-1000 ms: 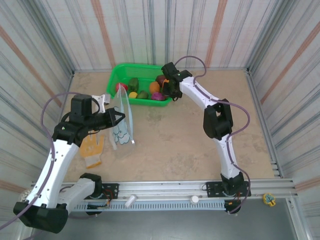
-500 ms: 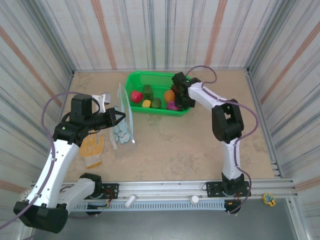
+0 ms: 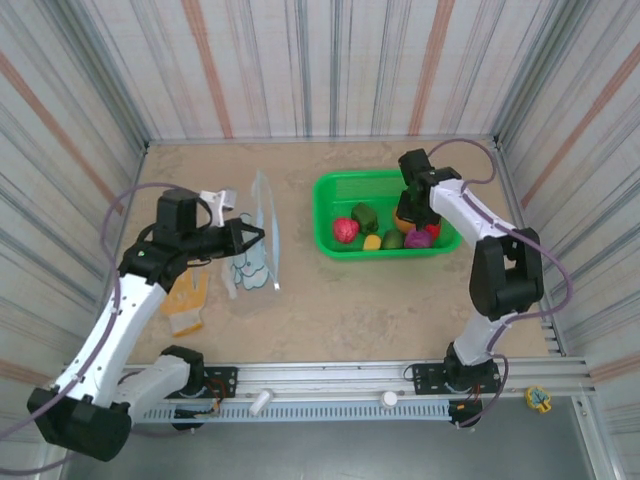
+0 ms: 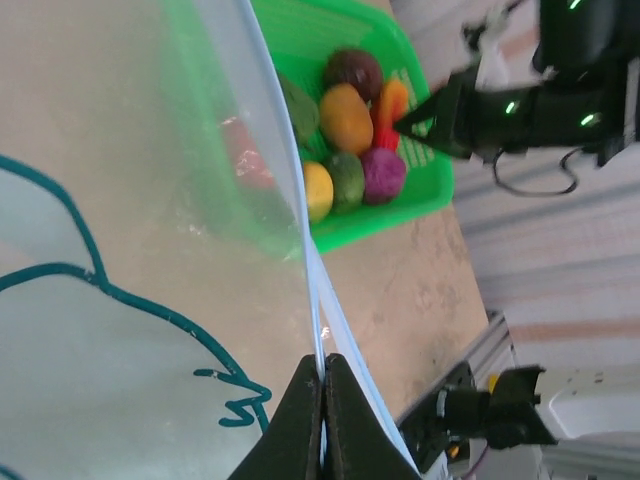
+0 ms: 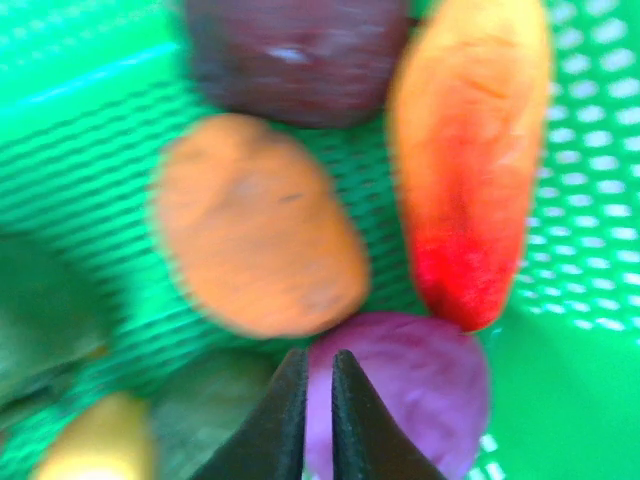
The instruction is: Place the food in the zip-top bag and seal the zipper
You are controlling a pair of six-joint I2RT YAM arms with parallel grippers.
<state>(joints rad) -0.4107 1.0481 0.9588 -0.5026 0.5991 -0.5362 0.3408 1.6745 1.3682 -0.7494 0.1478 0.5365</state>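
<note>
End effector on the left clamps the zip-top bag's zipper; right end effector, barely parted and empty, hangs over purple food.

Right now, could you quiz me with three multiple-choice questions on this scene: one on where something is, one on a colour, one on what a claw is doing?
1. Where are the small toy fruits and vegetables? A in the clear plastic zip-top bag; B in the green mesh plastic basket; C on the bare table.
2. What colour is the bag's closure strip? A pale blue; B red; C black.
3. What is the left gripper doing? A standing wide open; B gripping a toy; C shut on the bag's rim.
Answers: 1 B, they sit together in the basket; 2 A, the left wrist view shows the pale blue edge; 3 C, it pinches the rim.
</note>
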